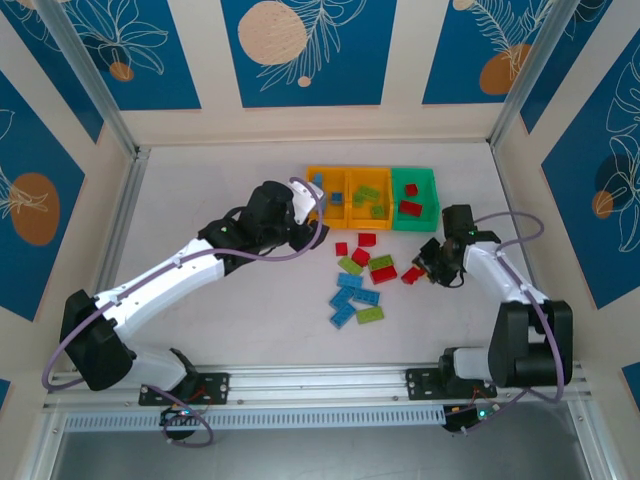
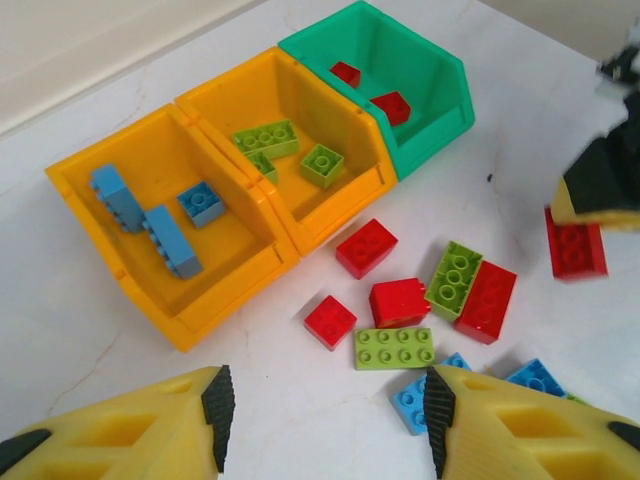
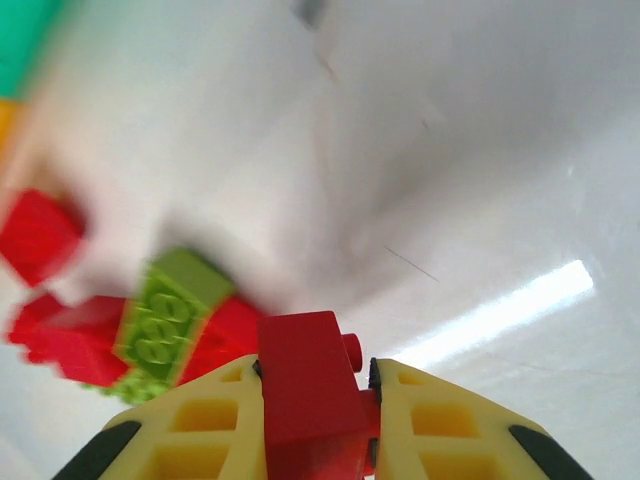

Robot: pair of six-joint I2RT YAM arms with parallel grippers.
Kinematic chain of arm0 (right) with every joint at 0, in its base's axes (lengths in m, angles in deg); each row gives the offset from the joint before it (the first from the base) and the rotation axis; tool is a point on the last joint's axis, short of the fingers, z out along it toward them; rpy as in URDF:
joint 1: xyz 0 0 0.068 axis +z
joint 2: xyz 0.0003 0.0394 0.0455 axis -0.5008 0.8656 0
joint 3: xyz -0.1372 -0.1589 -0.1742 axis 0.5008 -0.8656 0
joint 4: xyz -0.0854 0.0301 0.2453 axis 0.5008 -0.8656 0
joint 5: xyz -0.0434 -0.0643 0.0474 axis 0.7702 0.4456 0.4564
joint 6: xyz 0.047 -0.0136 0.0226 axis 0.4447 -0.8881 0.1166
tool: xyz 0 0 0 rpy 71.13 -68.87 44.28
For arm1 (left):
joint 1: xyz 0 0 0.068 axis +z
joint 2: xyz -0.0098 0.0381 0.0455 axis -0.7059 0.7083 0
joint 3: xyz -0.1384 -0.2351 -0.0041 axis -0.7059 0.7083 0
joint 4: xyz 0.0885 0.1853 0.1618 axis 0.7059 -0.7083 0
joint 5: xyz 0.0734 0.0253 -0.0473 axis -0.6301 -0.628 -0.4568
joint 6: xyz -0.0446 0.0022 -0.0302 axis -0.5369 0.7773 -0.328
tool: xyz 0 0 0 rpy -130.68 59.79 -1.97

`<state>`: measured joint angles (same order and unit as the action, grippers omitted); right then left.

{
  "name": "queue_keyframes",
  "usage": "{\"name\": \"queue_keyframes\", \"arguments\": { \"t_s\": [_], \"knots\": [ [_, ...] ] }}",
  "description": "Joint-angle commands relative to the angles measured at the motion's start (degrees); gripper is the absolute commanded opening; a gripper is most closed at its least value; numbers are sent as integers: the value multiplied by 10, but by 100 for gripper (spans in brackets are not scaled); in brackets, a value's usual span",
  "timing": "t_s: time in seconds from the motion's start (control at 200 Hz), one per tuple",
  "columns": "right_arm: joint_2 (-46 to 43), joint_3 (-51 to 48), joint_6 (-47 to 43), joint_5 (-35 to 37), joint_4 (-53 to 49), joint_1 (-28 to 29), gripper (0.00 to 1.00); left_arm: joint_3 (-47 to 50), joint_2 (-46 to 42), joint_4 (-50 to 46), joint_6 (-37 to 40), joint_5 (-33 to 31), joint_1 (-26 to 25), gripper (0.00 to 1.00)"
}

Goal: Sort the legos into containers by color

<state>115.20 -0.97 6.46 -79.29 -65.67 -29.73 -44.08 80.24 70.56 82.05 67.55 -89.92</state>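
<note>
Clamping a red lego (image 3: 305, 385) tight, the right gripper (image 1: 422, 268) is the nearer one to the green bin (image 1: 414, 171) of reds, just in front of it, while the left gripper (image 2: 325, 410) hangs part-open, empty, above the loose legos (image 1: 357, 284).

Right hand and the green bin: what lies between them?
Top view: bare table between the right hand, gripping a red brick, and the green bin.

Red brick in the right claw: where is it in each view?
Top external: brick right of centre, at the pile's right edge.
Left wrist: brick at the right edge, mid-height.
Right wrist: brick bottom centre, in the right claw.
Shared landmark: green bin.
</note>
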Motion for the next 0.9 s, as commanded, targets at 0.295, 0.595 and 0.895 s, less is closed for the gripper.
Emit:
{"name": "queue_keyframes", "arguments": {
  "t_s": [0.295,0.595,0.895],
  "knots": [
    [279,372,-124,165,57,4,21,20,-18,12,-19,54,-1,65],
    [427,598,-124,77,-85,6,59,28,-21,0,-43,41,-4,77],
    [141,319,-93,36,-42,23,61,29,-1,-4,-52,36,-5,79]
  ]
}}
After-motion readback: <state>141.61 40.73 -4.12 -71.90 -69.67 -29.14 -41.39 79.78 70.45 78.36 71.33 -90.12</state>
